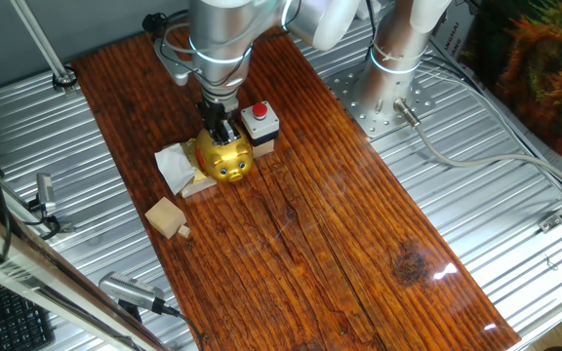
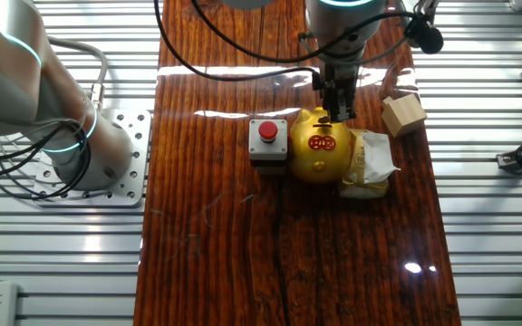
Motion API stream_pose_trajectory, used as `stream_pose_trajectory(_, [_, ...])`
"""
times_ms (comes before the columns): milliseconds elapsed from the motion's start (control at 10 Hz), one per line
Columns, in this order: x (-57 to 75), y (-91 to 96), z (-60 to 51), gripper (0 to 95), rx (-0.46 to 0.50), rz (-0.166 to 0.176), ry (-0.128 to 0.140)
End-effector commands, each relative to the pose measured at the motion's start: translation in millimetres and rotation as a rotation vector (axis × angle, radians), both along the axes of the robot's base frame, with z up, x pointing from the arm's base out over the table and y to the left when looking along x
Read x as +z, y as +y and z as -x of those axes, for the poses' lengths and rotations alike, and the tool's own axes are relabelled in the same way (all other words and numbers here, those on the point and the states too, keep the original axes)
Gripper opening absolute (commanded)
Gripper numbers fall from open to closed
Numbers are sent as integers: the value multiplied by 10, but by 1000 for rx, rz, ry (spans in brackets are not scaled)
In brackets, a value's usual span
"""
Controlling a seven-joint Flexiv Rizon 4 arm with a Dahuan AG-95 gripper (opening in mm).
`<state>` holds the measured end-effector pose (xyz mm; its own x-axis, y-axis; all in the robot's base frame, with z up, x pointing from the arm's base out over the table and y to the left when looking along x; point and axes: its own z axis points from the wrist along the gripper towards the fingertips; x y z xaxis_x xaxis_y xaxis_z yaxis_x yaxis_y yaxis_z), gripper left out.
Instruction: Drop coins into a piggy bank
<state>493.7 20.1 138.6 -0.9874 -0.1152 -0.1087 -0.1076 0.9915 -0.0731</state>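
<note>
Here our gripper (image 1: 222, 132) hangs directly above the piggy bank (image 1: 224, 157), fingertips nearly on its back; we cannot tell whether they pinch a coin.

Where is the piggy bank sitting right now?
The piggy bank sits on the wooden board directly under the gripper, close beside the white-topped box with the red button, and it rests against a crumpled white wrapper.

Beside me, white-topped box (image 1: 260, 124) (image 2: 268, 141): red button on top.
Wooden block (image 1: 166, 216) (image 2: 403, 114): apart, on my table (image 1: 340, 234) (image 2: 216, 244).
</note>
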Motion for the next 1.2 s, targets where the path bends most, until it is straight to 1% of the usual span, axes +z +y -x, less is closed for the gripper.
stream_pose_trajectory(100, [-6,-6,0,0,2,0,-2])
stream_pose_trajectory(1200, [-76,-24,-26,0,2,-3,-14])
